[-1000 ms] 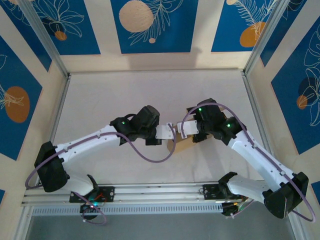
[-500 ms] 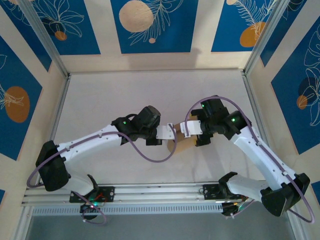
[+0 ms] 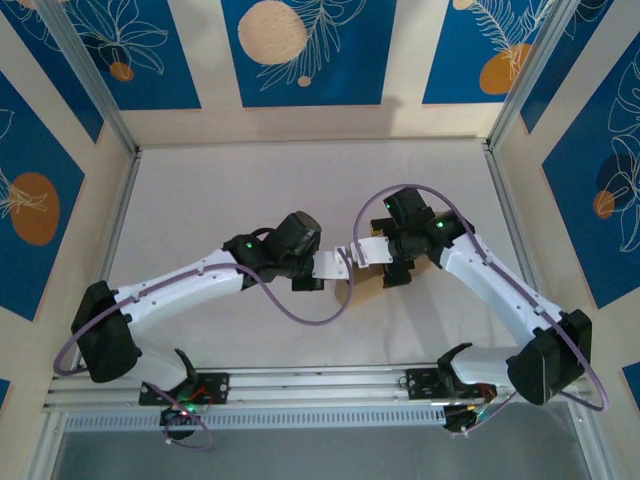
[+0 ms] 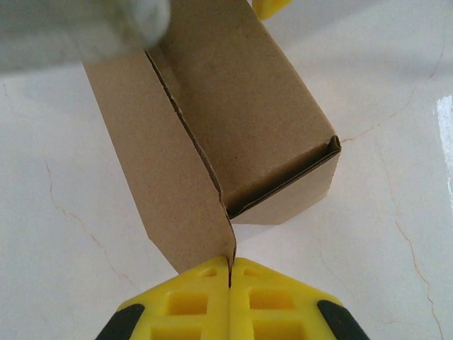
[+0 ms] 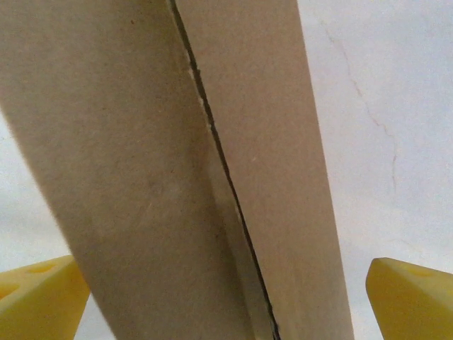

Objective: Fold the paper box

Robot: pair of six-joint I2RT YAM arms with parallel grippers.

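Right arm (image 3: 490, 290) has swung in since a second ago, its wrist now nearer the middle of the surface (image 3: 250, 190) and its elbow drawn closer to the base; left arm (image 3: 180, 285) holds as it was. Both wrists meet near the centre of the pale, faintly veined surface, over the paper box (image 3: 362, 284). From above, the box is mostly hidden under the two wrists, with just a brown sliver showing below them. Left wrist view: box (image 4: 241, 120) stands on the surface, plain brown, one long panel facing the camera, a narrow end gaping at the right, a loose flap (image 4: 170, 184) running down its left side. Left end effector (image 4: 230, 265) is pressed together, yellow fingers (image 4: 191, 304) meeting on the lower corner of that flap and pinching it. Right wrist view: box (image 5: 177, 177) is very close and out of focus, a dark seam running down between two panels. Right end effector (image 5: 221, 283) is spread wide, one yellow finger (image 5: 35, 297) at each lower corner with the box between them; whether they touch the cardboard cannot be told. A blurred pale shape (image 4: 78, 28) is cut off at the top left of the left wrist view, too soft to make out.
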